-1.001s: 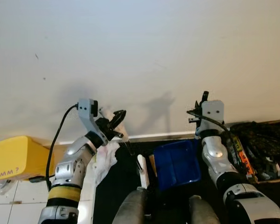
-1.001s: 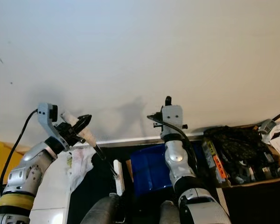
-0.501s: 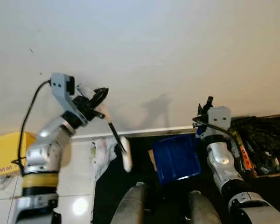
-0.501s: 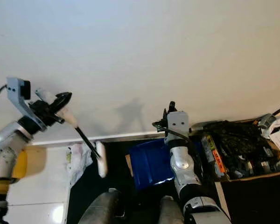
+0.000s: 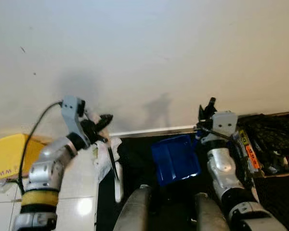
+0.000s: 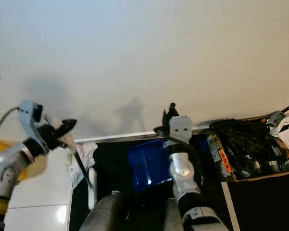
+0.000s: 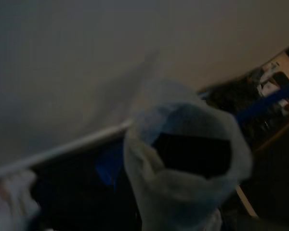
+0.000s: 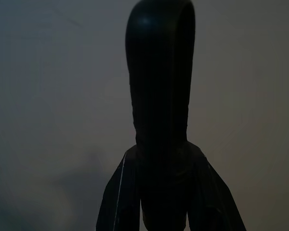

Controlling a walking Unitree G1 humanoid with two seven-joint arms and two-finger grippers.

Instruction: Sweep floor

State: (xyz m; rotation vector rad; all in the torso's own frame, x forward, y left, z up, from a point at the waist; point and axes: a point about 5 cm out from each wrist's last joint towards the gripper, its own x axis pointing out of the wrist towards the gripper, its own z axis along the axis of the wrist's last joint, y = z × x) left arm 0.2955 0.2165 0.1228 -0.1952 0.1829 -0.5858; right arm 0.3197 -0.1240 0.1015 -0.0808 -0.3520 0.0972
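left gripper [image 5: 100,126] clamped on thin black-handled brush with white head [image 5: 117,179], left near white wall | right gripper [image 5: 205,107] pinching blue plastic dustpan [image 5: 175,159] handle (likely) | both light, stiff; hold handle ends

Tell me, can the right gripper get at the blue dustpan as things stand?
Probably yes. The blue dustpan lies on the dark floor just beside the right gripper, and the gripper already holds it by its long handle.

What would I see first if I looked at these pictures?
Probably the bright blue dustpan on the dark floor between the robot's silver arms. Next, the left end effector, raised near the white wall, gripping a small brush that hangs down. A yellow box sits far left.
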